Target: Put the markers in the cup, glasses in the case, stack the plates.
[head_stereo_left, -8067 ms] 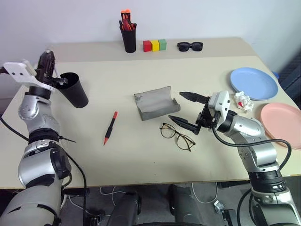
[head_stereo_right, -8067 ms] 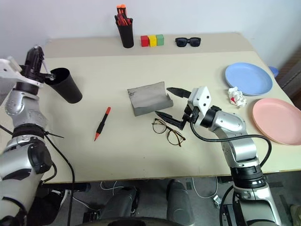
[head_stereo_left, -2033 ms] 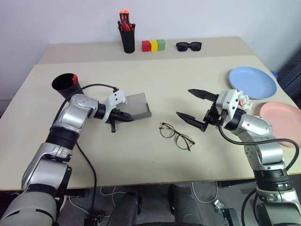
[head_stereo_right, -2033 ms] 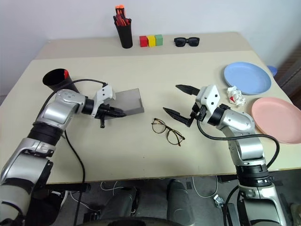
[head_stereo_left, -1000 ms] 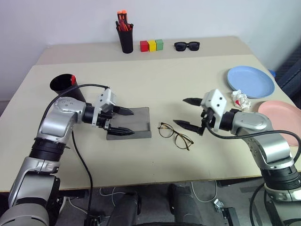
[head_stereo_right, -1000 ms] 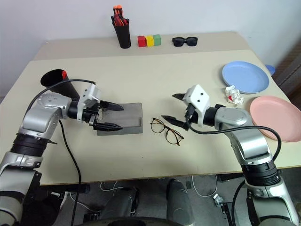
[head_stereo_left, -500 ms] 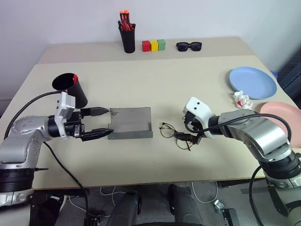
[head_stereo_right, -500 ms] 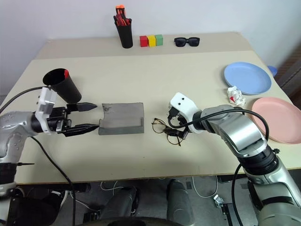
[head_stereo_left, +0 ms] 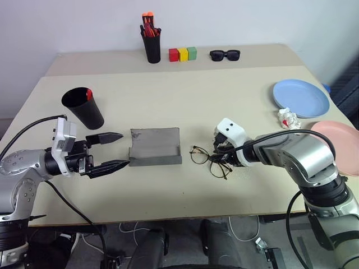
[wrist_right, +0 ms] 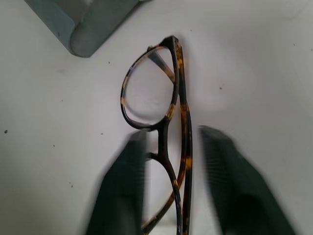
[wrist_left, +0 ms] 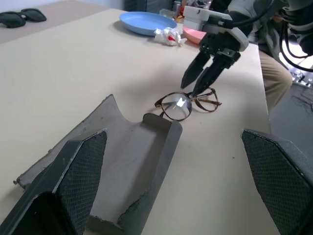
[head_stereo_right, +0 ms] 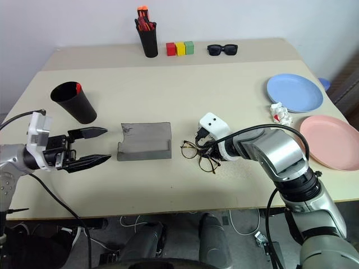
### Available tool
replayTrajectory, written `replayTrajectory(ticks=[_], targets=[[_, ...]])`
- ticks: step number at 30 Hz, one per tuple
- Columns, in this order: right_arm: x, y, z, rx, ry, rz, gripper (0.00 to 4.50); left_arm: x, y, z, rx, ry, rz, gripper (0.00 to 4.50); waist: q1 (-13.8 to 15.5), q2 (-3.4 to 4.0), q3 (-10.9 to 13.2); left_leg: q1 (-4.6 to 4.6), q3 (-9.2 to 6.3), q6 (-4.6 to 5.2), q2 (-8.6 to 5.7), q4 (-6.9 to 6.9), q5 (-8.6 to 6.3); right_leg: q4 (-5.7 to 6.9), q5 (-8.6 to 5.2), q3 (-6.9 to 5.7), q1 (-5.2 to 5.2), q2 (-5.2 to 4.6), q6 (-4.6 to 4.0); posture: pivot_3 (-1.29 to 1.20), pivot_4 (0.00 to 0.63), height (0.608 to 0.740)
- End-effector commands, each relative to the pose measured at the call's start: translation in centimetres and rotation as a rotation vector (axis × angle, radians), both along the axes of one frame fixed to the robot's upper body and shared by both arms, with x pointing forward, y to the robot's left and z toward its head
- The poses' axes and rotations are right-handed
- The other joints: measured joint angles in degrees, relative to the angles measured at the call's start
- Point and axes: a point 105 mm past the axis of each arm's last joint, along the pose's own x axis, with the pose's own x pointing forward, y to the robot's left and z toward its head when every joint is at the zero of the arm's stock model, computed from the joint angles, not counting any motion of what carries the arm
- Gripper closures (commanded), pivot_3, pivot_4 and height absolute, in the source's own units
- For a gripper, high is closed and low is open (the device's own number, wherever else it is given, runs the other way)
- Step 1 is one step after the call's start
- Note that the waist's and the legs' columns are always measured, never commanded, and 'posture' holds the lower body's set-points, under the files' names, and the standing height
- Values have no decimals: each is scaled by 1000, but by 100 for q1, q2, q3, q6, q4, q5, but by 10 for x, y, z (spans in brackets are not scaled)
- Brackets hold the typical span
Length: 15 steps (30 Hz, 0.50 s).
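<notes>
The glasses (head_stereo_left: 210,161) lie on the table just right of the grey case (head_stereo_left: 155,147), which lies open and holds nothing. My right gripper (head_stereo_left: 220,158) points down onto them, its fingers (wrist_right: 132,161) narrowed astride the bridge with small gaps to the frame. My left gripper (head_stereo_left: 124,149) is open and level, a little left of the case. The black cup (head_stereo_left: 84,107) stands upright at the left with the marker's red cap (head_stereo_left: 89,94) showing at its rim. The blue plate (head_stereo_left: 300,98) and pink plate (head_stereo_left: 336,147) lie apart at the right.
A slim black pen holder (head_stereo_left: 152,42) with orange-capped markers, three coloured blocks (head_stereo_left: 184,54) and black sunglasses (head_stereo_left: 225,55) line the table's far edge. A crumpled wrapper (head_stereo_left: 288,119) lies between the two plates.
My right gripper has dropped onto the glasses and its fingers have narrowed around the bridge. My left gripper has pulled back leftward, away from the case.
</notes>
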Motion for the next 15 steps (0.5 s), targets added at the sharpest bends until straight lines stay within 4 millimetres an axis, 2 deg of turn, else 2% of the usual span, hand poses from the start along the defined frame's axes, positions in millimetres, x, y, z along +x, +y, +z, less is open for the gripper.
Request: replayTrajectory(ticks=[1, 8, 10, 13, 15], targets=[[1, 0, 7, -5, -22, 7, 2841, -2, -2, 10, 7, -43, -11, 0, 1, 0, 0, 0, 0, 0, 0, 0, 0, 0, 0, 0, 0, 0, 0, 0, 150, 740], [0, -3, -1, -42, -11, 7, 2841, 1, -3, 7, 8, -40, -13, 0, 1, 0, 0, -1, 1, 0, 0, -1, 0, -1, 0, 0, 0, 0, 0, 0, 150, 740], [3, -5, -4, -56, -18, -7, 3403, 1, -4, 7, 8, -41, -14, 0, 1, 0, 0, -1, 1, 0, 1, -2, 0, -2, 0, 0, 0, 0, 0, 0, 150, 740], [4, -3, -5, -50, -15, -9, 4476, 1, -5, 7, 13, -44, -13, 0, 1, -2, -1, 0, 2, 0, 0, -2, 0, -2, 0, 0, 0, 0, 0, 0, 150, 740], [4, -4, -6, -63, -18, -7, 4476, 1, -5, 7, 16, -46, -11, 0, 1, -2, -1, 0, 1, 0, 0, -3, 0, -3, 0, 0, 0, 1, 0, 0, 150, 740]])
